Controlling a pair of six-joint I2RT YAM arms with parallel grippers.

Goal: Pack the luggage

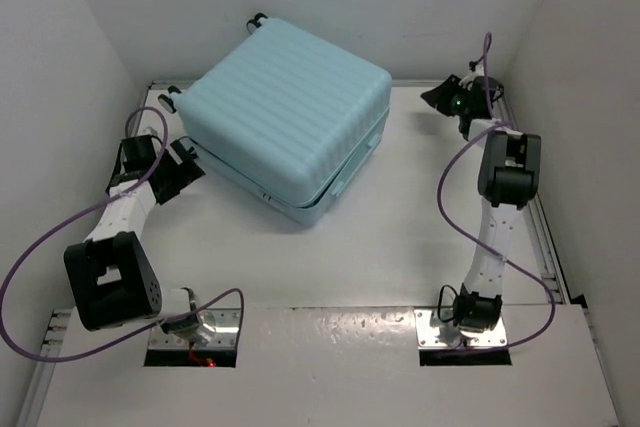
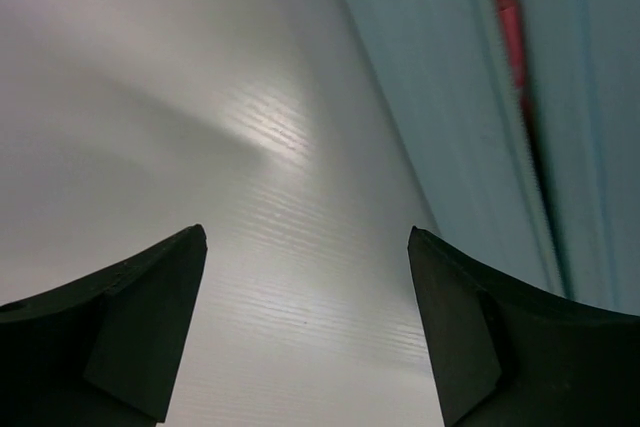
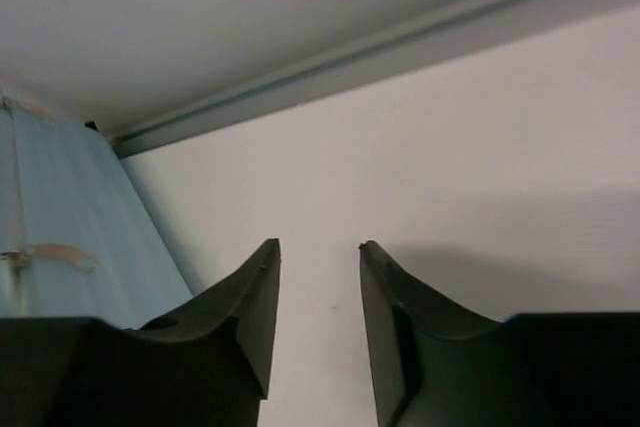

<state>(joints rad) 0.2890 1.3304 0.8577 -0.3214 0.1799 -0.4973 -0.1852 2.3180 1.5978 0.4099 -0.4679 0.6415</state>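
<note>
The luggage (image 1: 285,127) is looking like hard moulded plastic, ribbed, with a soft satin sheen. The surface (image 2: 270,127) is showing fine lines like corrugated plastic sheet and is catching a dull glare. The left tool (image 2: 305,247) and right tool (image 3: 318,252) are coming across as matt black plastic. The base plates (image 1: 228,323) are looking like bare metal.

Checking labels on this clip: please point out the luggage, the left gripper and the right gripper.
luggage (image 1: 290,107), top external view, middle of its ribbed upper shell.
left gripper (image 2: 306,235), left wrist view, midway between its fingertips.
right gripper (image 3: 318,245), right wrist view, midway between its fingertips.
</note>
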